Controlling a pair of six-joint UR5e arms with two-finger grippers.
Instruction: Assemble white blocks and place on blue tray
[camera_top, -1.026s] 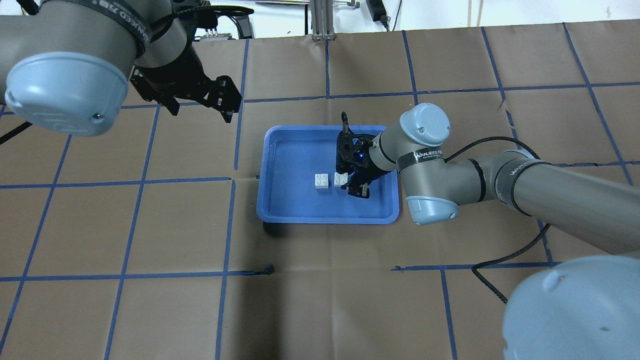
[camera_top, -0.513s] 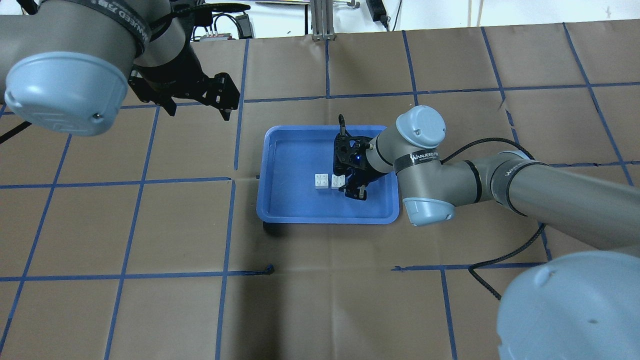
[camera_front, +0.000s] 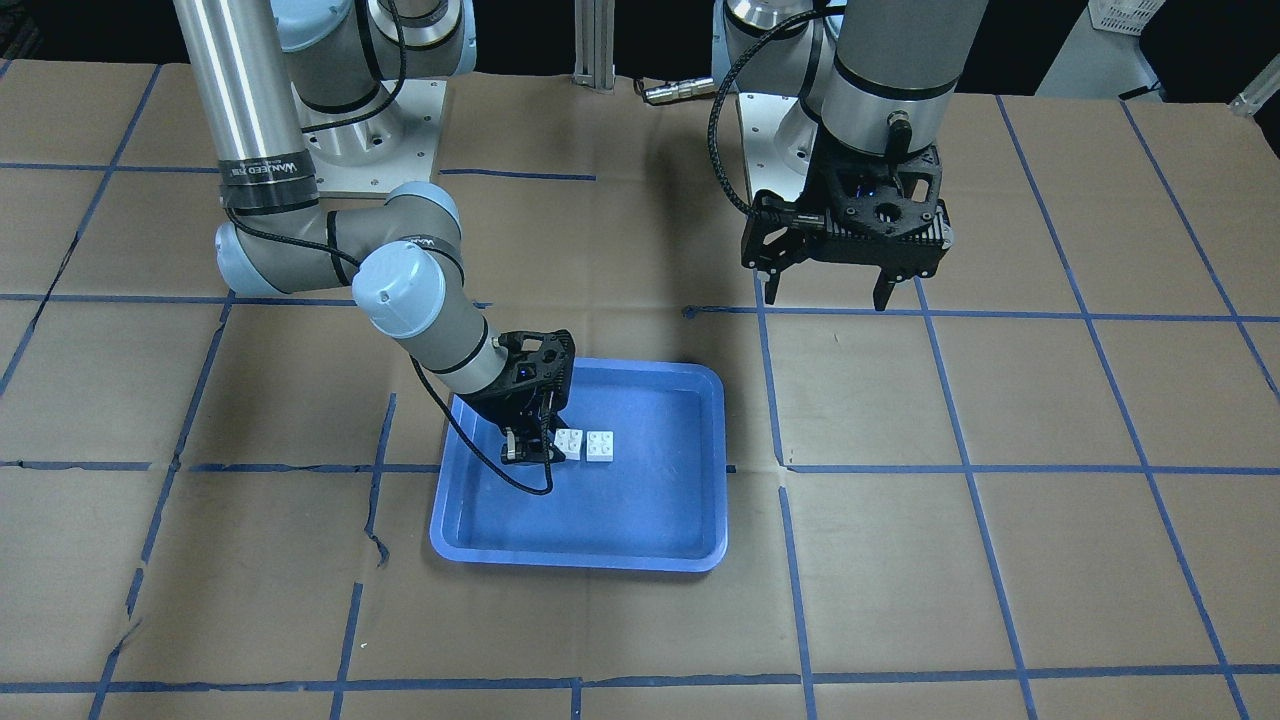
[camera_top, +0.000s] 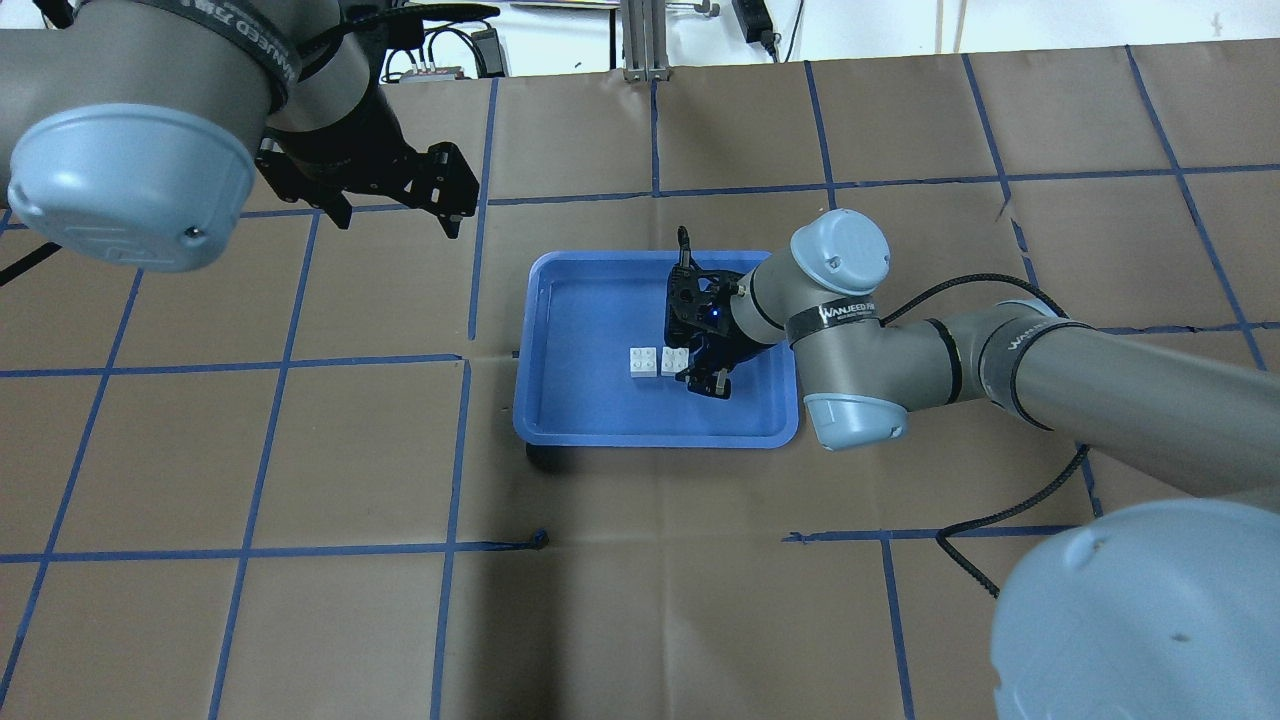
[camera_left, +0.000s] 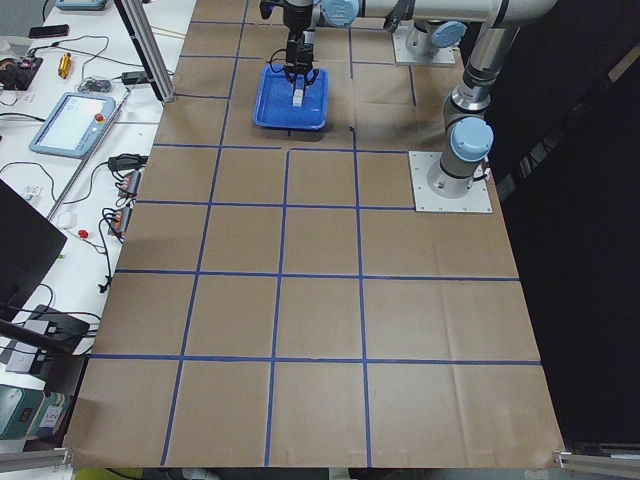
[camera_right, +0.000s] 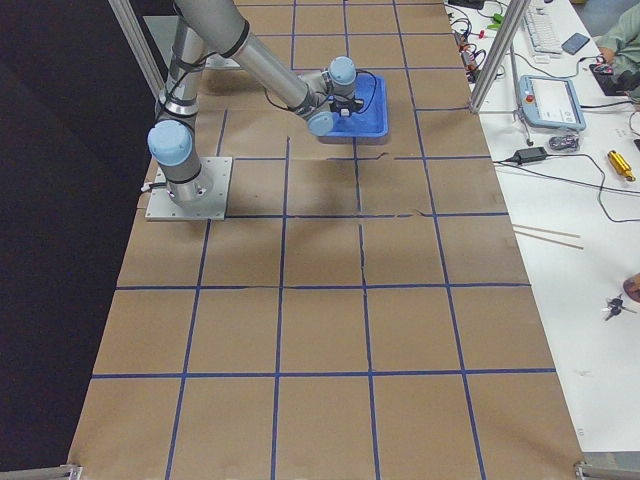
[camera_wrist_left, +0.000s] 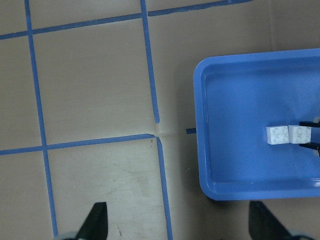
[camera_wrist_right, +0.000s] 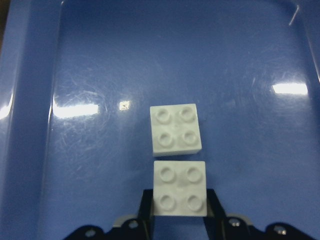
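The blue tray (camera_top: 540, 350) lies at the table's middle. Two white blocks sit in it side by side, studs up, a narrow gap between them: the free one (camera_top: 643, 361) and the gripped one (camera_top: 674, 359). My right gripper (camera_top: 690, 368) is low in the tray, shut on the gripped block; in the right wrist view its fingers flank that block (camera_wrist_right: 180, 188), with the free block (camera_wrist_right: 176, 129) just beyond. My left gripper (camera_top: 400, 222) hangs open and empty above the table, away from the tray. The left wrist view shows the tray (camera_wrist_left: 205, 150) and both blocks (camera_wrist_left: 287, 135).
Brown paper with blue tape grid lines covers the table (camera_top: 300, 500). The right arm's black cable (camera_top: 1000, 515) loops over the table. Aluminium posts (camera_top: 640, 40) stand at the far edge. Side tables with devices (camera_right: 545, 100) flank the far side.
My right gripper has slid the gripped block a little left, closing most of the gap to the free block. The left arm has stayed still.
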